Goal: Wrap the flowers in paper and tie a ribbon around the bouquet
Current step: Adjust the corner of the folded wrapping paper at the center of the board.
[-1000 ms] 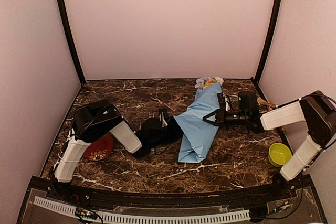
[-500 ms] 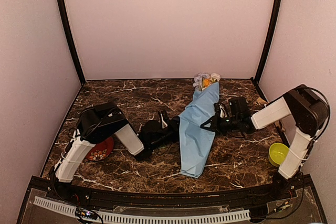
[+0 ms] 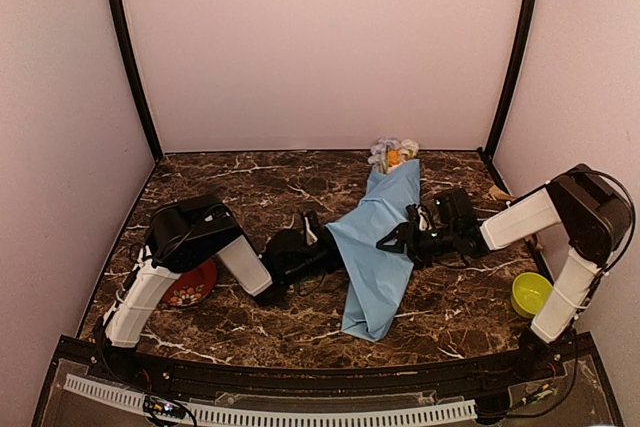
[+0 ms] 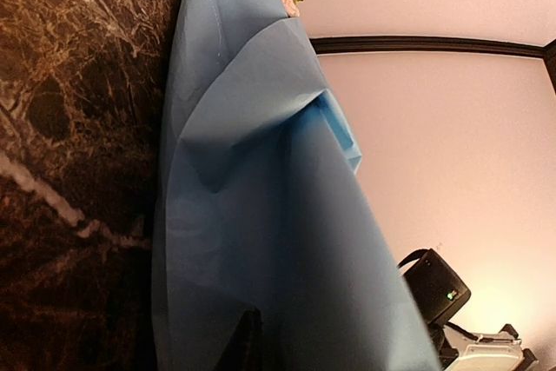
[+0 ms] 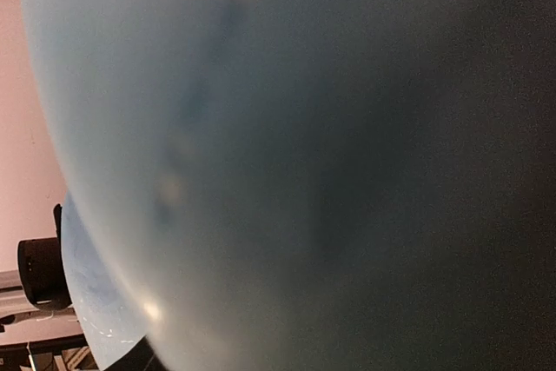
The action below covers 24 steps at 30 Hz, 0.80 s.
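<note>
Bouquet (image 3: 378, 247), flowers (image 3: 393, 155) mostly hidden in paper (image 5: 304, 162), right wrist view blocked, blurred

- The top camera looked down from above and behind the arm bases, far enough back to take in the whole table (image 3: 250, 187) and both arms.
- The left wrist camera sat close behind the left claw (image 3: 325, 242). It was rolled sideways and faced past the claw along the paper (image 4: 261, 215) towards the right arm (image 4: 486, 355).
- The right wrist camera, behind the right claw (image 3: 392, 239), sat so near the paper that blurred blue filled its view.
- All three views shared the paper.
</note>
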Motion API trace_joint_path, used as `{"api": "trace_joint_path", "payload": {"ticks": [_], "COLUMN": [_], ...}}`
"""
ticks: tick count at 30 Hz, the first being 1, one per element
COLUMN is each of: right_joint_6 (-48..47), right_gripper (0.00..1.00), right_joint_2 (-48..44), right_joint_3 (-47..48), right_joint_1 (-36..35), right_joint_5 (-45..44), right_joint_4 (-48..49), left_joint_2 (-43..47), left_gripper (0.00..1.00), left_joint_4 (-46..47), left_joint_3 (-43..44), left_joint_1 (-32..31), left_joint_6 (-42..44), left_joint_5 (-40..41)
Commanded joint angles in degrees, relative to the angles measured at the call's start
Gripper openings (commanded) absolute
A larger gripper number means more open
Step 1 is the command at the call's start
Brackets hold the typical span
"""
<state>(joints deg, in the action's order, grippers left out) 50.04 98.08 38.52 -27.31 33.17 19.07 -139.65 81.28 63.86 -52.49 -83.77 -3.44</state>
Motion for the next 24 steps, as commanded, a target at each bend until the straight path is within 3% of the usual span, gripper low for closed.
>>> {"api": "trace_joint_path", "payload": {"ticks": [1,5,8,12,16,20,24], "right_joint_6": [4.64,6.99,8.94,10.07,11.16,11.55,12.64], "right_gripper": [0.58,0.57,0.51,0.26,0.08,0.01,0.00], "right_joint_2": [-1.52,1.36,3.57,4.13,3.84,2.10,-0.43], "right_joint_3": [-4.12,-3.14,-2.03,-1.11,0.10,0.56,0.88], "right_joint_1": [-1.67,-2.44,-2.71,-2.79,-2.37,-1.50,-0.93], "right_joint_5": [0.59,0.67,1.63,2.81,5.17,6.58,8.26], "right_joint_4": [4.97,10.34,12.80,14.45,16.61,17.40,20.88], "left_joint_2": [-1.22,-2.76,-3.24,-3.30,-3.11,-1.27,-0.06], "left_gripper": [0.12,0.11,0.09,0.08,0.07,0.07,0.08], "left_joint_4": [-9.44,-9.36,-9.36,-8.14,-5.16,-4.41,-4.23], "left_joint_3": [-3.73,-3.55,-3.49,-4.62,-6.42,-7.98,-7.48], "left_joint_1": [0.38,0.37,0.37,0.66,1.75,2.70,2.92], "left_joint_6": [0.13,-1.89,-2.34,-2.88,-3.45,-1.07,1.38], "left_joint_5": [-0.84,-1.90,-2.45,-2.12,-2.02,-2.47,-2.94]}}
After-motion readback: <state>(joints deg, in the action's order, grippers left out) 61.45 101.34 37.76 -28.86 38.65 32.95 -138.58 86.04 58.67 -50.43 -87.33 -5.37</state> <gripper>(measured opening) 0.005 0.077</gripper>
